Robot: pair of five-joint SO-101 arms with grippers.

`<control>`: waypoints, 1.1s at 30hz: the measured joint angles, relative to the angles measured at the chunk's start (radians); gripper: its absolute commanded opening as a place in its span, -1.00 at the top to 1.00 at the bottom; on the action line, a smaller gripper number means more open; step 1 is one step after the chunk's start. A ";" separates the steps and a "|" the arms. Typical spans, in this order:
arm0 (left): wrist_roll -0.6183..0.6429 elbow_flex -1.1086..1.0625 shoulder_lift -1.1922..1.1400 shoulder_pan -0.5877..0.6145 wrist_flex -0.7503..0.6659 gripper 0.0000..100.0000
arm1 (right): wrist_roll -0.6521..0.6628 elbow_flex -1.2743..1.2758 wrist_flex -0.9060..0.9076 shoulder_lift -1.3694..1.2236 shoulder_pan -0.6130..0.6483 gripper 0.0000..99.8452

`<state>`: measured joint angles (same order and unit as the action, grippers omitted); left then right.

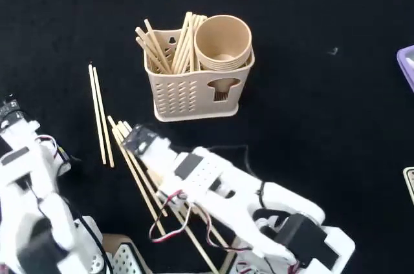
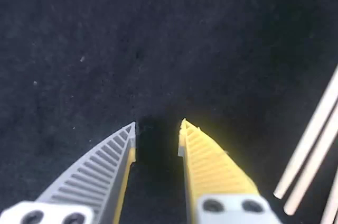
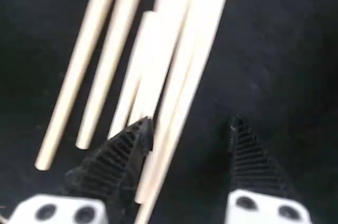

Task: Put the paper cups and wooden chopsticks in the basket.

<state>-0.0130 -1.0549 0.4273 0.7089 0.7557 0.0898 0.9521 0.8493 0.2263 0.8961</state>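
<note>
Two grippers sat at the near edge of the black bench [image 1: 310, 106]. The left gripper [image 2: 157, 126] hung released over bare cloth. The right gripper [image 3: 190, 126], also released, hovered over a loose chopstick pile [image 3: 174, 49]. A chopstick pair [image 1: 100, 112] lay beside it. Farther back, the basket [image 1: 194, 96] held stacked paper cups [image 1: 223, 41] and upright chopsticks [image 1: 162, 51].

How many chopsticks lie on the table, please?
About 7: a pair left of the basket, a bundle of roughly 5 at the right gripper; some may be hidden.
</note>
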 measured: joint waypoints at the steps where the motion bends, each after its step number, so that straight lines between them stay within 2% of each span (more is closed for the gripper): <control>1: 0.002 0.021 -0.034 0.002 0.008 0.73 | 0.003 -0.002 -0.003 -0.002 0.011 0.52; 11: 0.002 0.061 -0.084 0.002 0.018 0.73 | 0.003 0.000 -0.008 -0.026 0.035 0.53; 13: 0.002 0.061 -0.084 0.002 0.018 0.73 | 0.003 0.000 0.003 -0.026 0.035 0.65; 16: 0.002 0.061 -0.084 0.002 0.018 0.73 | 0.003 -0.002 0.018 -0.026 0.034 0.98; 19: 0.002 0.061 -0.084 0.002 0.018 0.73 | 0.003 -0.002 0.018 -0.025 0.002 0.92; 21: 0.002 0.061 -0.084 0.002 0.018 0.73 | 0.000 -0.002 0.018 -0.025 -0.034 0.98; 27: 0.002 0.061 -0.084 0.002 0.018 0.73 | 0.005 -0.023 0.037 -0.026 -0.109 0.98; 33: 0.002 0.061 -0.084 0.002 0.018 0.73 | 0.023 -0.135 0.141 -0.028 -0.129 0.98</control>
<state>-0.0115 -0.9935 0.3429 0.7104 0.7741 0.1128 0.8170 0.9904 0.1987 0.7672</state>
